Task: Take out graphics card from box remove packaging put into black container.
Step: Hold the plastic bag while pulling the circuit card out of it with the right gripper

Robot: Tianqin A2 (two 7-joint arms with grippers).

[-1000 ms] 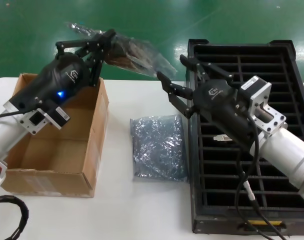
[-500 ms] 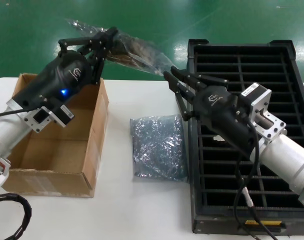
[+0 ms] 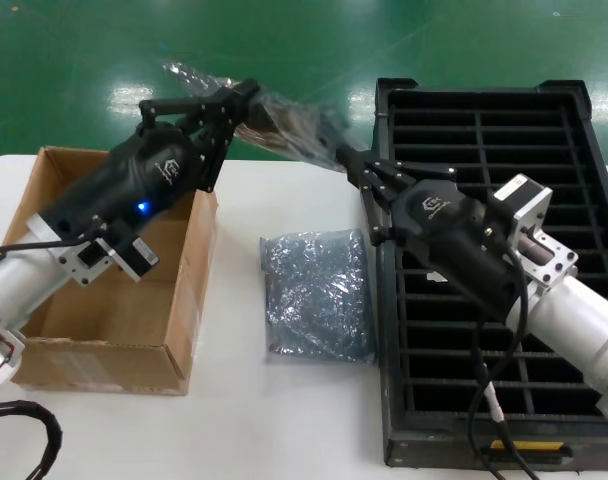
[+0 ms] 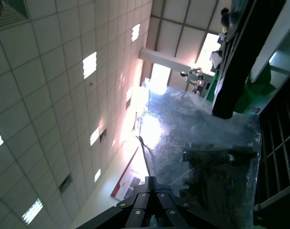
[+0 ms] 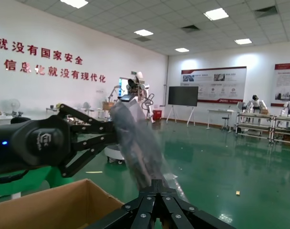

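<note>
Green floor behind, white tabletop [image 3: 234,420] in front: the right pincer has just closed on the far end of the bagged card.

From the left: the box [image 3: 169,335] stands open on the tabletop, and above its back corner the left pincer [image 3: 246,95] stays clenched on one end of the bag [image 3: 284,125], with the graphics card [image 4: 221,169] a dark shape inside it, held in the air between box and black container [image 3: 584,130]. A second, crumpled bag [image 3: 314,295] lies flat on the tabletop beside the container. A second ago the right pincer [image 3: 352,160] hung released and short of the bag; now it has reached in and is clamped on the bag's other end. Both arms grasping opposite ends suggests the unwrapping is about to start, though the card is not yet out.
</note>
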